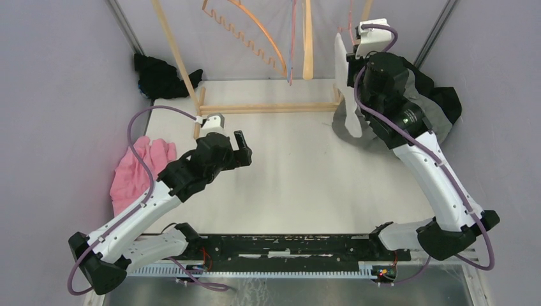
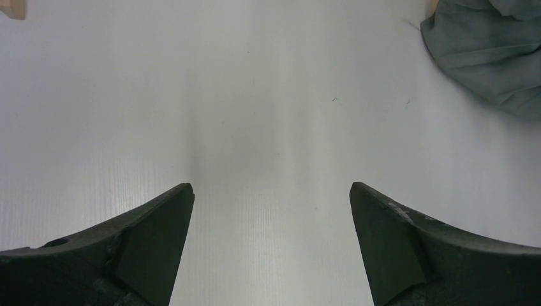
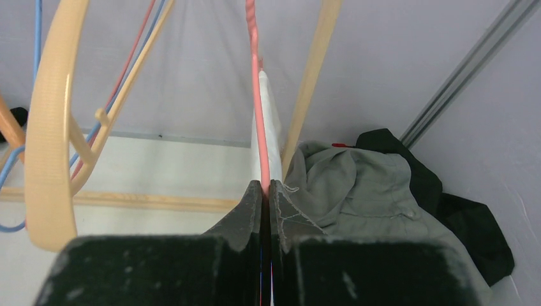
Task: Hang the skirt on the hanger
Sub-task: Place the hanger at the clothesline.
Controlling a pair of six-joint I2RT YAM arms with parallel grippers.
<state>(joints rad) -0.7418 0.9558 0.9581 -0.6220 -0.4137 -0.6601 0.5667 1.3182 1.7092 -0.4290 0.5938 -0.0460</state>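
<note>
Spanning the back of the table (image 1: 300,185), the wooden rack (image 1: 268,108) carries several hangers, so the step calls for small, slow moves in a crowded space. Heaped at the right edge of the overhead view lies a grey garment (image 1: 434,102), which as far as I can judge is no part of this job. Upper right in that view, the white skirt (image 1: 341,76) hangs lengthwise, its lower end down near the tabletop. The pink wire hanger (image 3: 256,95) runs down the centre of the right wrist view, straight into the right gripper (image 3: 266,185). Its jaws are pressed together on the wire, with white cloth pinched alongside it. Doing this well likely means a firm pinch and guiding the waistband along the wire without swinging it into the broad cream hanger (image 3: 51,146) at the left of that view. The left gripper (image 2: 271,191), jaws spread wide over bare table at centre left, holds nothing; it could rise to steady the hanger.
</note>
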